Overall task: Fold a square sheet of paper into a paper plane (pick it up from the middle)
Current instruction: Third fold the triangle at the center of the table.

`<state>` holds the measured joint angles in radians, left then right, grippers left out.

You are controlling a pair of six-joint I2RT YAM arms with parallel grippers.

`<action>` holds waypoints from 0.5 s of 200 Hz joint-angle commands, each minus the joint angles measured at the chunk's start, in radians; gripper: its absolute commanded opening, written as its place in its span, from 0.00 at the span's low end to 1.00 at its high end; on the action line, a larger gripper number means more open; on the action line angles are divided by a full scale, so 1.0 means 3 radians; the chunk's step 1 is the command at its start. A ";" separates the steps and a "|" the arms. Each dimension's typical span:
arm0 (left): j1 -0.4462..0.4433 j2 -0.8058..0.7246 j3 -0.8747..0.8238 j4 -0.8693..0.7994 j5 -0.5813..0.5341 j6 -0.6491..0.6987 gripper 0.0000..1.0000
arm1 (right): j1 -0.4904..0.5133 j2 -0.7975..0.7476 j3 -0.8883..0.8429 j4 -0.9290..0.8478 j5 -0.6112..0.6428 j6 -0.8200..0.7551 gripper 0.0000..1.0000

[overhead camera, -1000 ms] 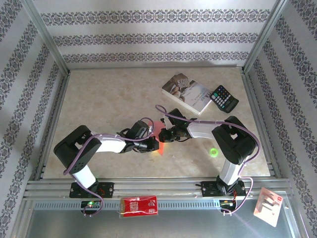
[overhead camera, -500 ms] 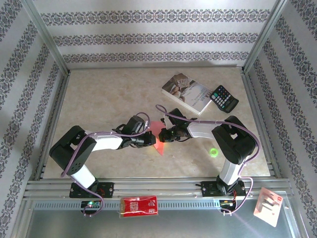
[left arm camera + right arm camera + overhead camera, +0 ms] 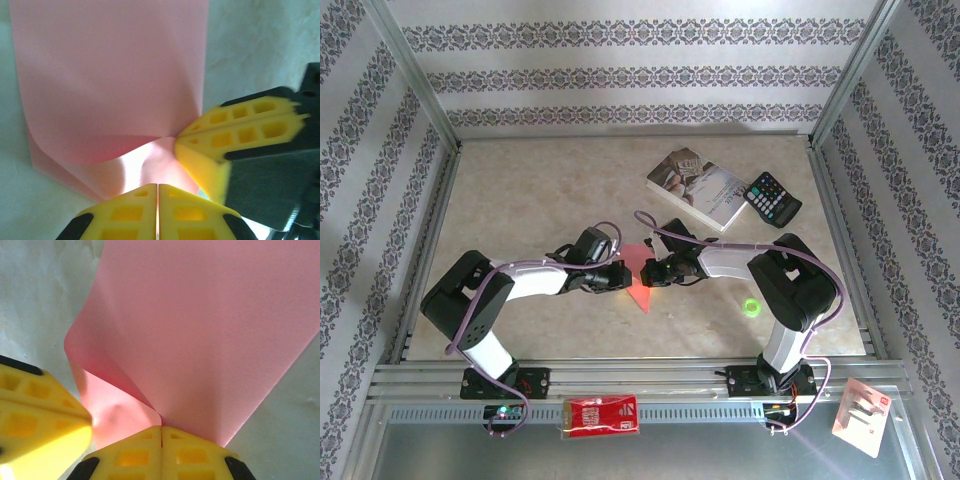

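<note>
1. Handling: the paper looks thin, light and limp, bowing between the arms near the middle of the table.
2. The left gripper is closed, empty, just over its folded part.
3. The right gripper is closed on it, just beside.
4. Probably best held at the crease; hard pulls could tear it.

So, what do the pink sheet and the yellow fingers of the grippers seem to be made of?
The square sheet of paper: thin matte paper, it seems; it curls softly, and light glows through it near the fold. The yellow gripper fingers: probably moulded or printed plastic with a smooth, slightly shiny finish, judging by the even colour and the square hollow cells.
</note>
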<state>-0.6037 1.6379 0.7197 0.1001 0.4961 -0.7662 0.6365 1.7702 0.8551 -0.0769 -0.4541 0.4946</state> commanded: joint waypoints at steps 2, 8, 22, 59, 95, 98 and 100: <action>0.0072 -0.0078 0.0102 -0.0212 0.0023 0.0155 0.08 | -0.0015 0.0200 -0.0119 -0.0287 0.0255 -0.0030 0.01; 0.0088 -0.0047 0.0102 -0.0200 0.0027 0.0155 0.08 | -0.0021 0.0197 -0.0115 -0.0286 0.0256 -0.0028 0.01; 0.0106 0.0016 0.0118 -0.0177 0.0066 0.0158 0.08 | -0.0016 0.0204 -0.0117 -0.0288 0.0253 -0.0033 0.01; 0.0146 0.0145 0.0143 -0.0131 0.0072 0.0180 0.08 | -0.0019 0.0207 -0.0122 -0.0285 0.0256 -0.0035 0.01; 0.0212 0.0264 0.0101 -0.0088 0.0076 0.0196 0.08 | -0.0023 0.0197 -0.0130 -0.0284 0.0259 -0.0033 0.01; 0.0212 0.0274 0.0096 -0.0086 0.0079 0.0200 0.08 | -0.0021 0.0199 -0.0134 -0.0281 0.0258 -0.0033 0.01; 0.0209 0.0282 0.0092 -0.0080 0.0080 0.0201 0.08 | -0.0020 0.0199 -0.0136 -0.0279 0.0259 -0.0033 0.01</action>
<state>-0.5587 1.6997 0.7452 0.0887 0.5121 -0.7368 0.6365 1.7702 0.8551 -0.0769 -0.4541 0.4942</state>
